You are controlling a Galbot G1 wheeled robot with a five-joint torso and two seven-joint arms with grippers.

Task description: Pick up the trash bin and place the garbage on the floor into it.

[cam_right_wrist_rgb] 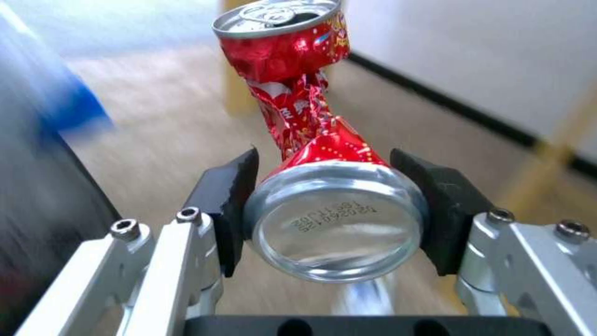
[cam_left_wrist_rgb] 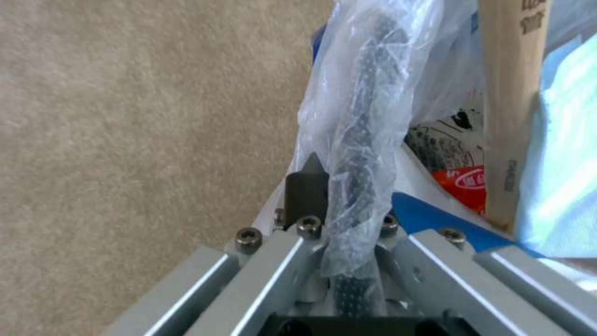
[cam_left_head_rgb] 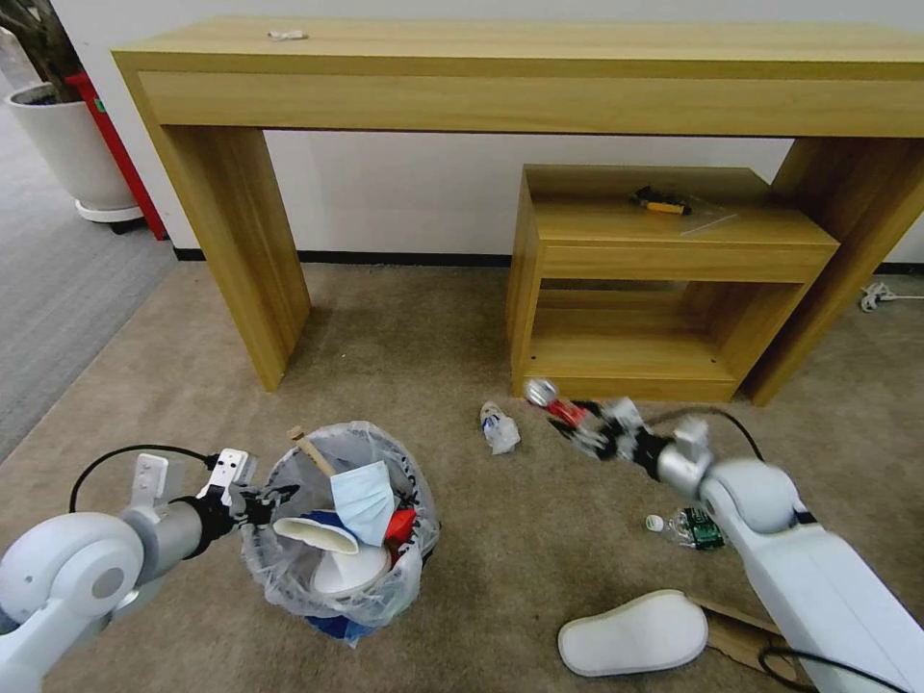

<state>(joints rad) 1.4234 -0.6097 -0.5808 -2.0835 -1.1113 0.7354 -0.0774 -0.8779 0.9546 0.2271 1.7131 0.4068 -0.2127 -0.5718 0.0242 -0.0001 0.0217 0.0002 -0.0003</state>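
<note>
The trash bin (cam_left_head_rgb: 289, 563), black under a crinkly clear bag, is near the left front of the beige floor (cam_left_head_rgb: 404, 356). It holds a white insole, a blue mask (cam_left_head_rgb: 364, 500), a wooden stick (cam_left_head_rgb: 313, 450) and red and blue litter. My left gripper (cam_left_head_rgb: 258, 505) is shut on the bin's bagged rim (cam_left_wrist_rgb: 364, 140). My right gripper (cam_left_head_rgb: 589, 431) hangs over the carpet to the bin's right, shut on a crushed red can (cam_right_wrist_rgb: 311, 116). Garbage on the carpet: a wrapper (cam_left_head_rgb: 499, 428), a small bottle (cam_left_head_rgb: 689, 527), a white insole (cam_left_head_rgb: 633, 632) and a cardboard piece (cam_left_head_rgb: 741, 630).
A long wooden table (cam_left_head_rgb: 539, 72) spans the back wall, with a low wooden shelf unit (cam_left_head_rgb: 664, 289) under its right half carrying a yellow-black tool (cam_left_head_rgb: 659, 202). A white plant pot (cam_left_head_rgb: 67, 144) stands far left on grey carpet. A white cable (cam_left_head_rgb: 885, 294) lies far right.
</note>
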